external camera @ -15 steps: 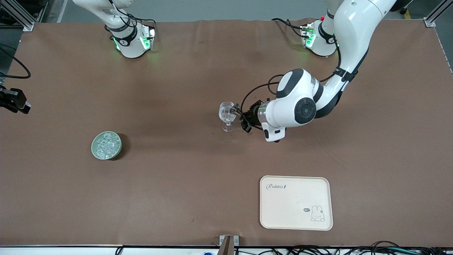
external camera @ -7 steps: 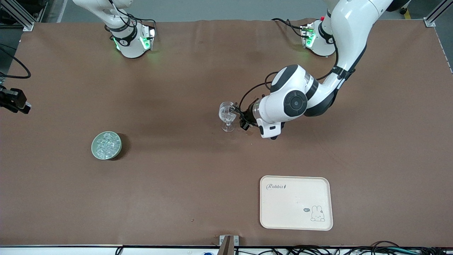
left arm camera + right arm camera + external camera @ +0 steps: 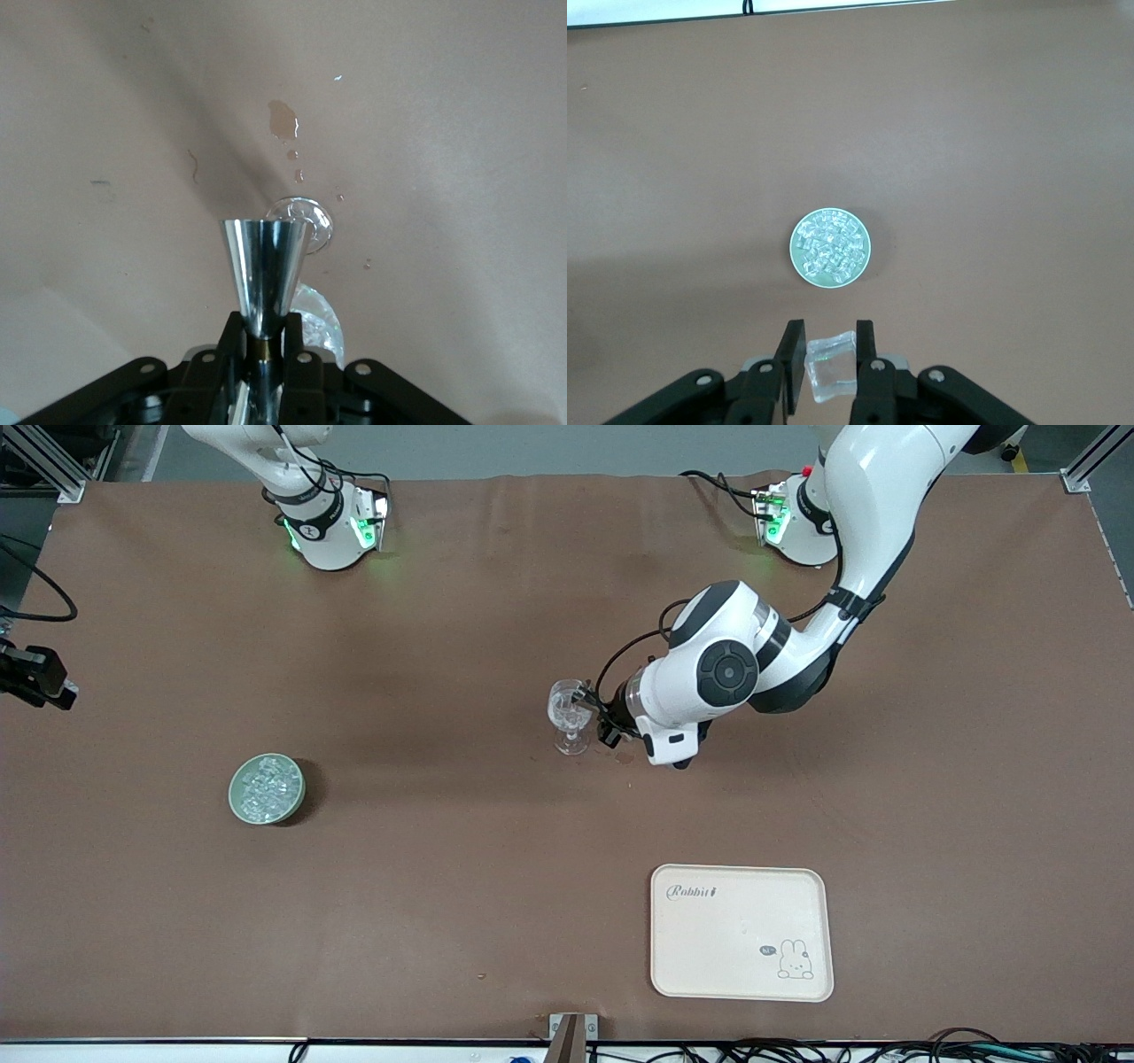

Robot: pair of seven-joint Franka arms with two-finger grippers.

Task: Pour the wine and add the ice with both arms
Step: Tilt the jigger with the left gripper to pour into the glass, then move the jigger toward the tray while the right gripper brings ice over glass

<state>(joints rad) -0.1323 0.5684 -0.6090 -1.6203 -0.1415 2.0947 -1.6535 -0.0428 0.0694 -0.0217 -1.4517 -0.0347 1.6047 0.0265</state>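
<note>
From the front camera I see my left arm [image 3: 850, 540] reaching from its base down to mid-table, its gripper [image 3: 592, 710] right at the rim of a clear stemmed glass [image 3: 568, 717]. That view hides what the gripper carries. The left wrist view shows it: the fingers [image 3: 232, 341] are clamped on the narrow waist of a polished metal jigger [image 3: 264, 274], a flared cone with mirror-bright walls, pointing away from the camera. Past the cone I see the glass's round foot [image 3: 306, 221] on the mat, and part of its bowl [image 3: 319, 319] beside the jigger. Small amber drops and one larger spill [image 3: 283, 120] lie on the mat near the foot; from the front they are only a faint dark fleck.

The right arm [image 3: 283, 460] shows only its base and lower links at the front, and part of its gripper at the left edge of that frame. The right wrist view fills this in: the right gripper [image 3: 829, 367] hangs high over the table, fingers narrowed on one glassy, whitish cube [image 3: 831, 367]. The rest of the ice [image 3: 828, 246] is heaped in a small round pale-green bowl [image 3: 799, 266], toward the right arm's end of the table.

A cream rounded tray [image 3: 741, 932] with a rabbit print lies nearer the front camera than the glass. The mat [image 3: 443, 868] is matte brown.
</note>
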